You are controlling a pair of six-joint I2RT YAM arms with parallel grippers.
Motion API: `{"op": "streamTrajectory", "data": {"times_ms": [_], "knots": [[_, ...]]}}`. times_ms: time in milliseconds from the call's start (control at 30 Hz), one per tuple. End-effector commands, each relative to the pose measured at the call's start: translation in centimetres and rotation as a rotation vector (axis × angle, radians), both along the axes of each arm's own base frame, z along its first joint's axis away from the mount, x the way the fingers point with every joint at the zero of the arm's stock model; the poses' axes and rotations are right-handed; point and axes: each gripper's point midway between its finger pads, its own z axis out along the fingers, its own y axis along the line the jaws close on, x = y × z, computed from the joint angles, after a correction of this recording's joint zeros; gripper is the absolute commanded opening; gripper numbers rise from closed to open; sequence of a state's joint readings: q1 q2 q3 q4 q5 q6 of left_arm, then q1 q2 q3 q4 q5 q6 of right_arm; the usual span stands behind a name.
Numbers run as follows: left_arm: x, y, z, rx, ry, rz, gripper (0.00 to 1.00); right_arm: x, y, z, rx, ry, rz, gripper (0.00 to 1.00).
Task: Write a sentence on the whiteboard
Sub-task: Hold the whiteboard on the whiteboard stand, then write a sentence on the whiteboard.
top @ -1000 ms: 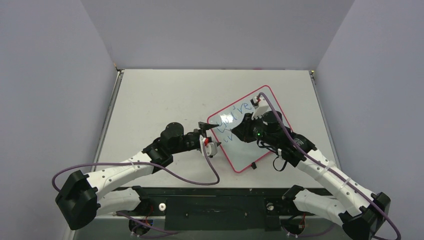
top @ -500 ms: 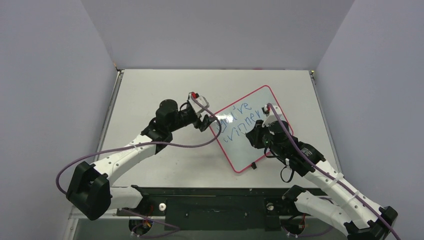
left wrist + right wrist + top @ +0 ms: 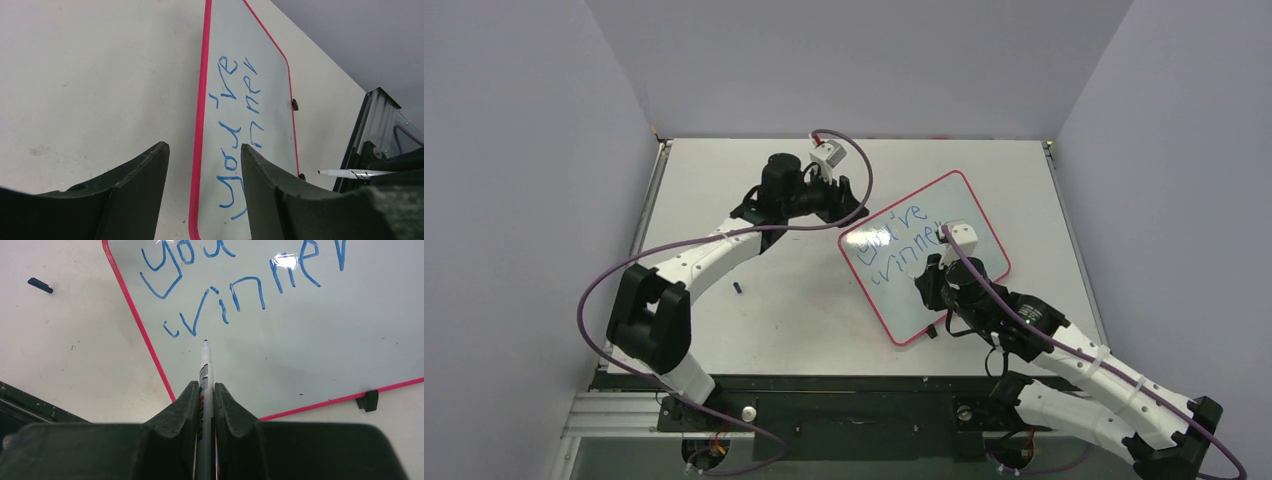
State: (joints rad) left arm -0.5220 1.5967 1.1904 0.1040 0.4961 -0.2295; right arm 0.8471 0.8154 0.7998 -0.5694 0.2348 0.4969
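The right gripper [image 3: 206, 390] clamps a pen [image 3: 205, 365] over the whiteboard [image 3: 894, 310] at the desk's [image 3: 714, 180] 3 o'clock side, while the left gripper [image 3: 204, 147] hangs apart and empty off its 10 o'clock corner, so pen pressure could shove the unheld whiteboard and skew the sentence [image 3: 248, 290].

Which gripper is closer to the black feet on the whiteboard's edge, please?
The right. The right gripper, shut on a pen, hangs over the whiteboard near the feet; the left gripper, open, is at the board's opposite edge.
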Motion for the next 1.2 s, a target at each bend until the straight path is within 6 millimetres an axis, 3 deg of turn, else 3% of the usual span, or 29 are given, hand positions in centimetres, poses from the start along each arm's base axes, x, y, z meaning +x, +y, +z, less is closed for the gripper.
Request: {"op": "streamTrajectory", "data": {"times_ms": [0, 300, 567, 1000, 1167], "knots": [[-0.6, -1.1, -0.4, -0.062, 0.189, -0.076, 0.51, 0.4, -0.7, -0.5, -0.025, -0.011, -0.058, 0.0], [-0.5, -1.9, -2.7, -0.084, 0.321, -0.127, 0.37, 0.5, -0.5, -1.7, -0.068, 0.003, -0.054, 0.0], [-1.2, -2.6, -2.9, -0.105, 0.357, -0.181, 0.24, 0.3, -0.3, -2.6, -0.098, 0.004, -0.058, 0.0], [-1.8, -3.2, -3.2, -0.092, 0.342, -0.213, 0.0, -0.2, 1.6, -5.1, -0.116, 0.01, -0.039, 0.0], [-1.9, -3.1, -2.9, -0.088, 0.321, -0.217, 0.0, -0.3, 2.0, -5.5, -0.125, 0.004, -0.038, 0.0]]}}
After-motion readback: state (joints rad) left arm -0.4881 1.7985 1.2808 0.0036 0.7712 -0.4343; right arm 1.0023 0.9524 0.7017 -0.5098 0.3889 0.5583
